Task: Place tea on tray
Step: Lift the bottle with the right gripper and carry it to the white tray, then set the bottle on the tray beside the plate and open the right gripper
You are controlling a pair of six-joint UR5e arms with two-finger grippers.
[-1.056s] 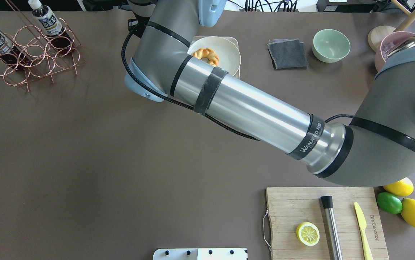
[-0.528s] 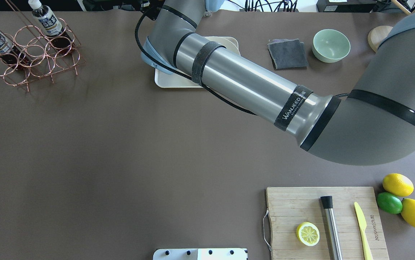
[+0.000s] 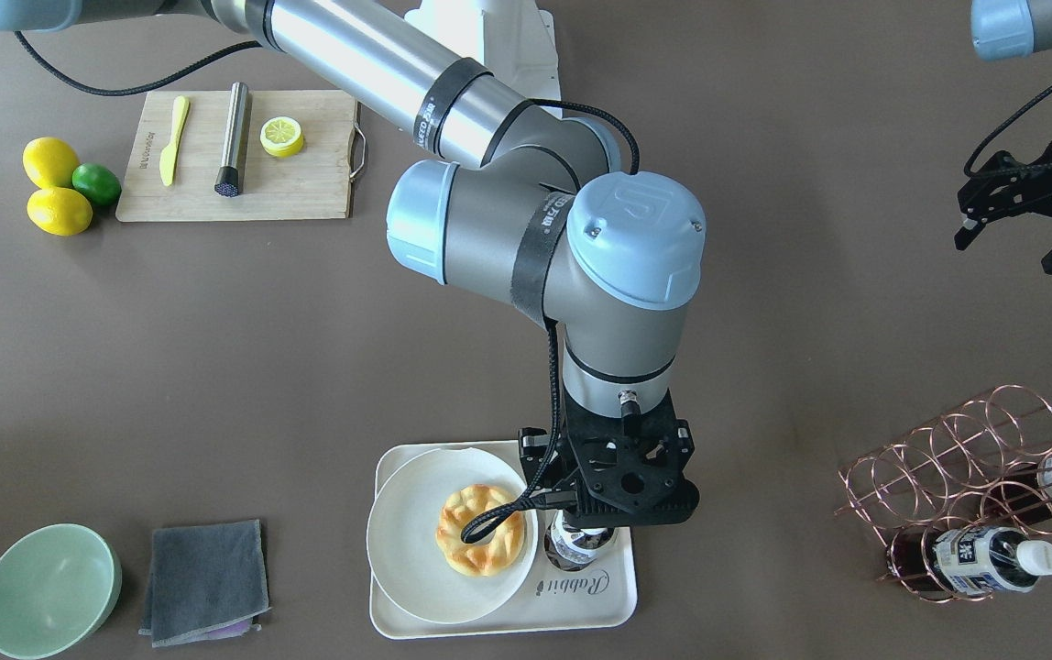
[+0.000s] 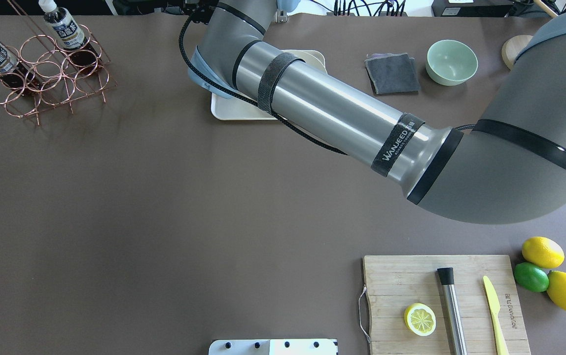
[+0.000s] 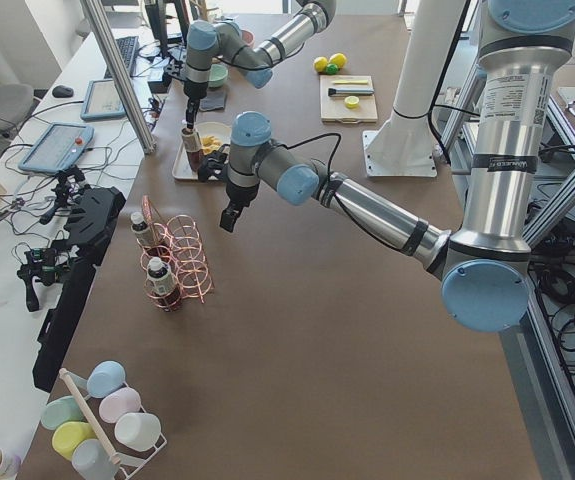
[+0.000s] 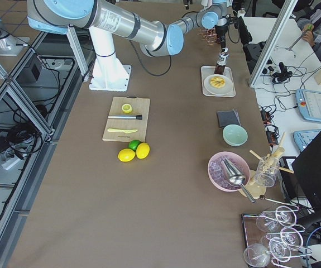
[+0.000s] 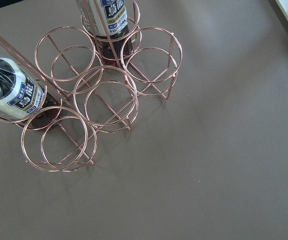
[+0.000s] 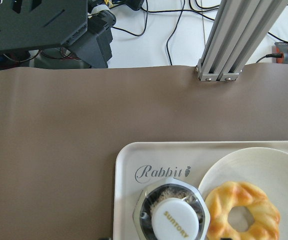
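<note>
The tea (image 3: 578,543) is a small bottle of dark liquid with a white cap. It stands upright on the cream tray (image 3: 508,628), at the end with the word "Rabbit", beside a round plate (image 3: 407,550) with a ring of bread (image 3: 480,530). My right gripper (image 3: 599,522) is right over it and is opening to let go of its top. The right wrist view shows the cap (image 8: 176,225) from above and the tray (image 8: 128,200) under it. My left gripper (image 3: 1016,243) is open and empty, above the table near the copper rack (image 3: 975,458).
The rack (image 7: 108,95) holds two more bottles (image 7: 13,92) (image 7: 108,17). A green bowl (image 3: 49,591) and a grey cloth (image 3: 205,577) lie beside the tray. A cutting board (image 3: 242,183) with a knife, lemon half and lemons is near the robot base.
My right arm has swung toward the far edge of the table, over the tray, and now hides the plate in the overhead view. The rack and its bottles have not moved.
</note>
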